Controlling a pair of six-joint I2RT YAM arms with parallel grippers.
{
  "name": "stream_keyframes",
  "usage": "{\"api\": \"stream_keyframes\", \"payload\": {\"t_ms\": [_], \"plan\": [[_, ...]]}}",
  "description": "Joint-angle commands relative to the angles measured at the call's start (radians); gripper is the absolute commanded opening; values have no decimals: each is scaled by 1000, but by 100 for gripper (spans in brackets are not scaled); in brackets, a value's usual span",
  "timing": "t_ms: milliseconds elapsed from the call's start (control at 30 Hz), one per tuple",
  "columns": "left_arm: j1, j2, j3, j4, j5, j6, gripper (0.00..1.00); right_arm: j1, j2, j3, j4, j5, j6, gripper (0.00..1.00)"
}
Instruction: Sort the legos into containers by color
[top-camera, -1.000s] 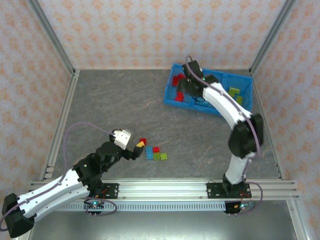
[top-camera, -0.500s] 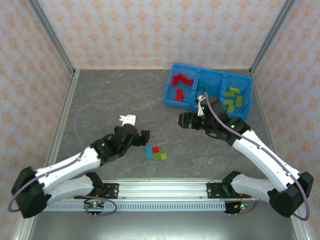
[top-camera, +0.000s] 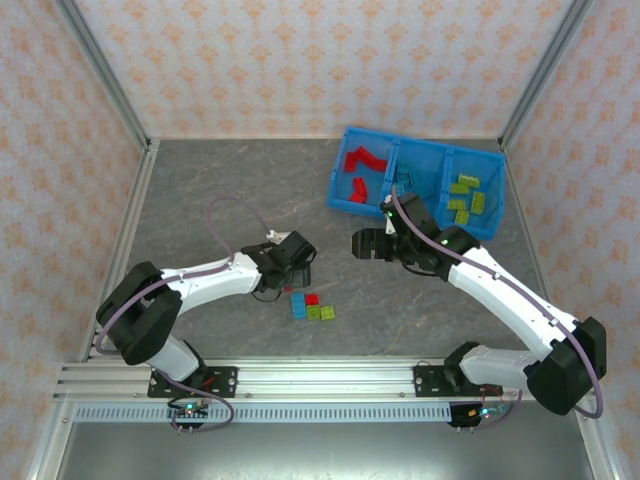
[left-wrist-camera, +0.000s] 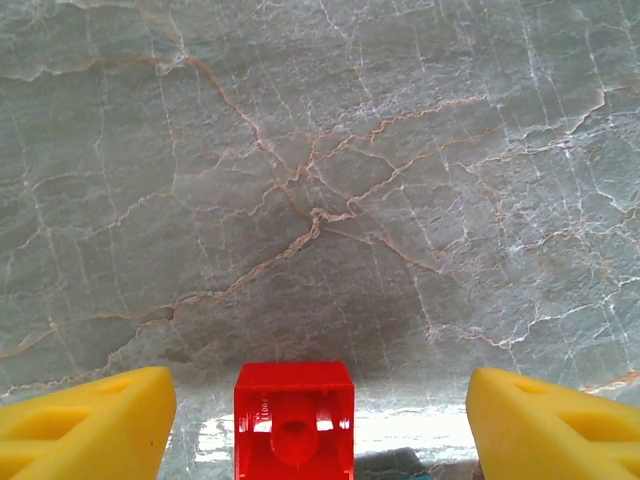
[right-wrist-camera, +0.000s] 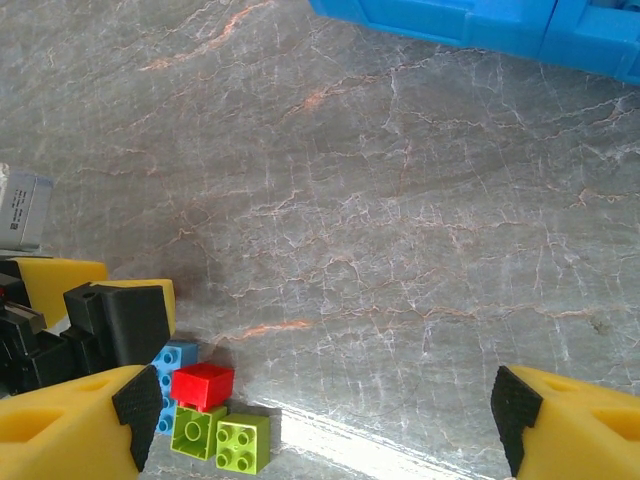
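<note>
Bin (top-camera: 338, 170): far right; reds, blues and greens lie in separate compartments.
Right gripper (top-camera: 358, 243): spread and empty, between bin and pile.
Left gripper (top-camera: 300, 256): spread, straddling the brick untouched, probably lining up a pinch.
Red brick (left-wrist-camera: 294, 415): on the table.

Bare table (top-camera: 220, 190) lies open left of the bricks (top-camera: 312, 306). The left gripper (top-camera: 296, 262) crowds their far-left side; the bin (top-camera: 337, 185) stands well apart at far right.
</note>
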Motion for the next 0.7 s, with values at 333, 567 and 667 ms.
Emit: {"api": "stream_keyframes", "payload": {"t_ms": [333, 567, 667], "plan": [[5, 48, -39, 3, 6, -49, 49, -1, 18, 4, 26, -104, 7, 88], [2, -10, -46, 55, 77, -31, 29, 3, 3, -6, 49, -177, 22, 88], [-22, -57, -1, 84, 88, -10, 27, 2, -56, -21, 88, -166, 50, 89]]}}
